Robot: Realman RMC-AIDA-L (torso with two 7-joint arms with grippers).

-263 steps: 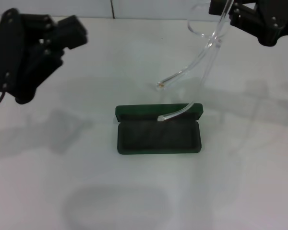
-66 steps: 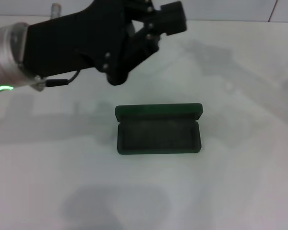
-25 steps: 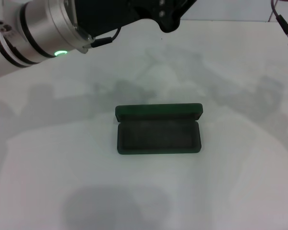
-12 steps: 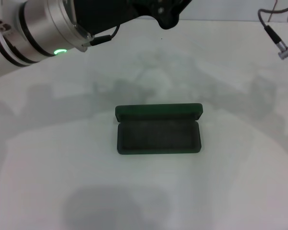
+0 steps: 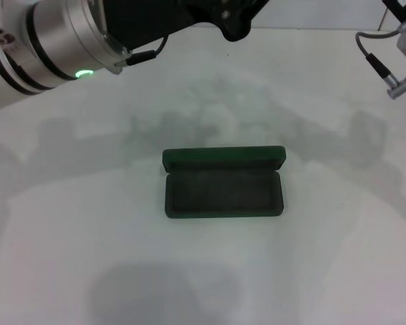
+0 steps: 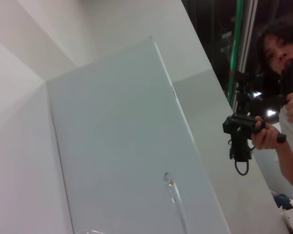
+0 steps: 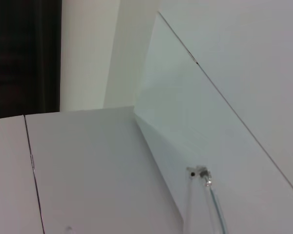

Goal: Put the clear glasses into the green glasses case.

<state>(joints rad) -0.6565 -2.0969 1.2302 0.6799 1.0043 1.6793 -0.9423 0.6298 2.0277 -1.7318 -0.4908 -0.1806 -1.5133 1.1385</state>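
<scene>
Nearest the robot, the front stretch of the white table (image 5: 54, 271) is seen, bare but for shadows. At the middle of the table the green glasses case (image 5: 223, 193) is found, lying open, its lid tipped back toward the far edge. Its dark lining is exposed and nothing is seen inside it.

Toward the far left corner, the silver left arm (image 5: 61, 37) is seen reaching across above the table, a green light glowing on it. The black body of the left gripper (image 5: 231, 20) is cut off by the top of the head view, so how its claw stands cannot be told. At the far right edge only a grey cable and plug (image 5: 399, 82) of the right arm are caught. The right gripper is shown nowhere, and its state cannot be told either.

The clear glasses (image 7: 211, 195) are not on the table. Only a thin transparent temple is picked up in each wrist view, raised against pale wall panels. Beyond, a person (image 6: 283, 97) is seen in the left wrist view, with a black handheld device.

The carrying step is judged to be under way, nothing yet placed. Next, the glasses need to be lowered, lined up with the case's long side and eased inside.

The count: one case, one pair of glasses, two arms, one person.
</scene>
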